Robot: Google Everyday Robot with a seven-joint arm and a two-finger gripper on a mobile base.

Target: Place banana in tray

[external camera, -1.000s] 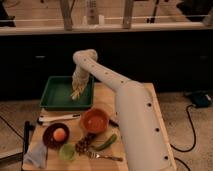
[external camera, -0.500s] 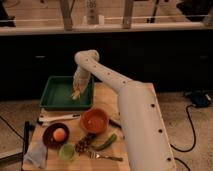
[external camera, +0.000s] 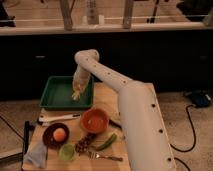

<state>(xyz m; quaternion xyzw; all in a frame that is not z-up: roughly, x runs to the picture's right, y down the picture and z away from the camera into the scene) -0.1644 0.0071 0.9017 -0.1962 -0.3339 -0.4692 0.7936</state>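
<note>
The dark green tray (external camera: 56, 101) sits at the back left of the wooden table. My gripper (external camera: 76, 95) hangs over the tray's right part, reached down from the white arm (external camera: 100, 70). A small pale yellow banana (external camera: 77, 92) shows at the gripper's tip, just above the tray floor. I cannot tell whether it is still held or lying in the tray.
An orange bowl (external camera: 94, 120) stands in front of the tray. A round orange fruit (external camera: 59, 133) sits on a dark plate at the left. A green curved vegetable (external camera: 107, 142), a green cup (external camera: 66, 151), a fork (external camera: 106, 156), a grey cloth (external camera: 36, 155) and a white utensil (external camera: 59, 119) lie near.
The gripper has stayed over the tray's right part and sunk slightly lower toward the tray floor with the banana at its tip.
</note>
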